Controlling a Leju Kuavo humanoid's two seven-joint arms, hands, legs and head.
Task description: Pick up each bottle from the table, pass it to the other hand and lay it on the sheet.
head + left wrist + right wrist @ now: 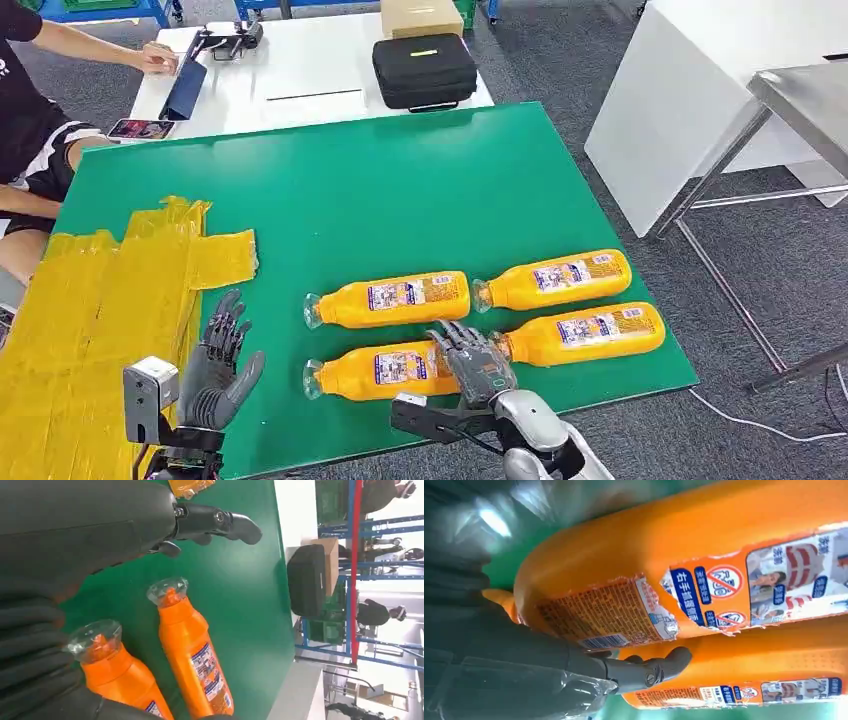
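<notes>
Four orange bottles lie on green table [400,180], two rows of two, caps pointing left; none on yellow sheet [90,320] at near left. Step in hand: first pickup. Right hand [478,362] rests over base end of near-left bottle [375,372], fingers draped on it; whether grip has closed, cannot tell. Left hand [220,360] released, fingers spread, hovering beside sheet edge, holding nothing. Next move likely calls for firm wrap round bottle, lift, then carry left toward waiting hand for handover
</notes>
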